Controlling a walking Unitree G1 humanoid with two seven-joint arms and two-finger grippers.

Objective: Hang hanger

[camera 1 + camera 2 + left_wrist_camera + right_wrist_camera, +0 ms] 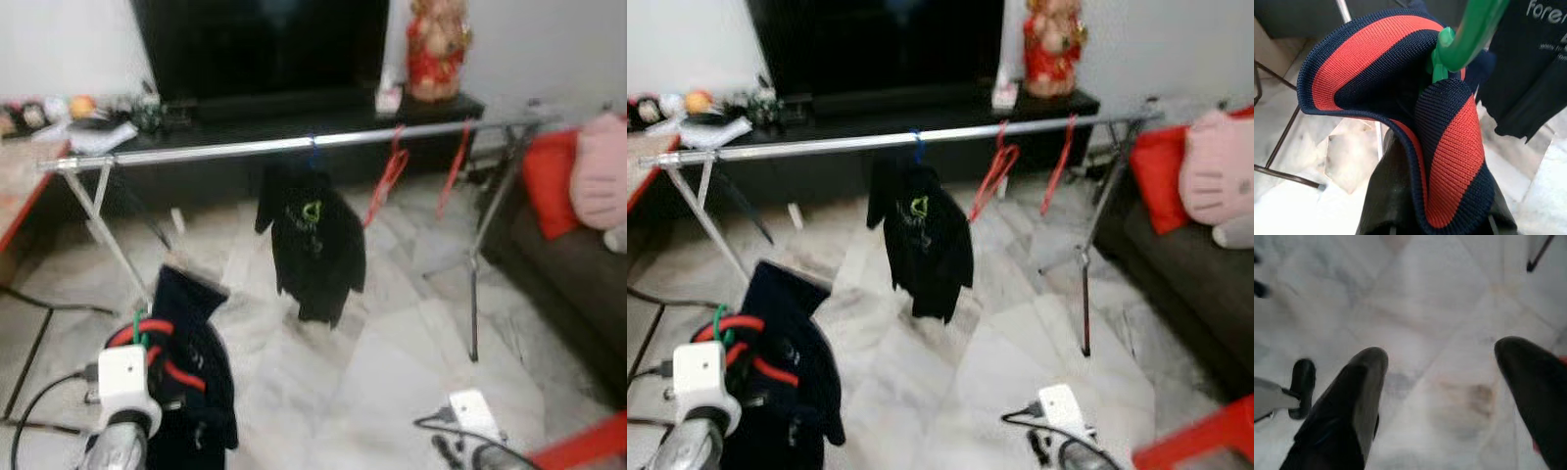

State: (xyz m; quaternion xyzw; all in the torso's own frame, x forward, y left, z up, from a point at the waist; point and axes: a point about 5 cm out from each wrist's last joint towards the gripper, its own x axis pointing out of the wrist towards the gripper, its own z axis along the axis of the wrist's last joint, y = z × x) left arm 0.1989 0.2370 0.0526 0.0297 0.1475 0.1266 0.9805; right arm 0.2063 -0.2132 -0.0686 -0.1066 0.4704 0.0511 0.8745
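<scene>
Down at the robot's left side, the left gripper (1440,215) is up with a dark navy garment (196,362) bunched over it, red-striped collar (1449,147) folded right across the lens. Its fingers are buried under the cloth, so I cannot tell how the jaws stand. A green hanger (1469,34) pokes out of that collar, hook curving up and cut off at the frame edge; from the head camera just a sliver of green (142,328) shows above the white wrist block. The garment hangs below the rail's left end, not touching it.

The silver rail (245,147) runs across the room on crossed legs, its left end near a table corner (20,186) that is cut off by the frame. Near the rail's middle a black top (313,245) with a small green print hangs from a blue hook (313,147). Further right, two empty red hangers (390,181) dangle on the rail; they are blurred and thin, hard to trace.

Behind, a dark television (265,44) sits on a low black stand, a red and gold figure (437,44) at the stand's right end, its top cut off.

Low on the right, the right gripper (1444,382) points at the pale marble floor (1425,298), fingers (1352,396) spread wide apart with nothing between them. At the far right, a dark sofa (578,274) holds a red cushion (549,176) and a pink plush (600,166), both clipped by the edge.
</scene>
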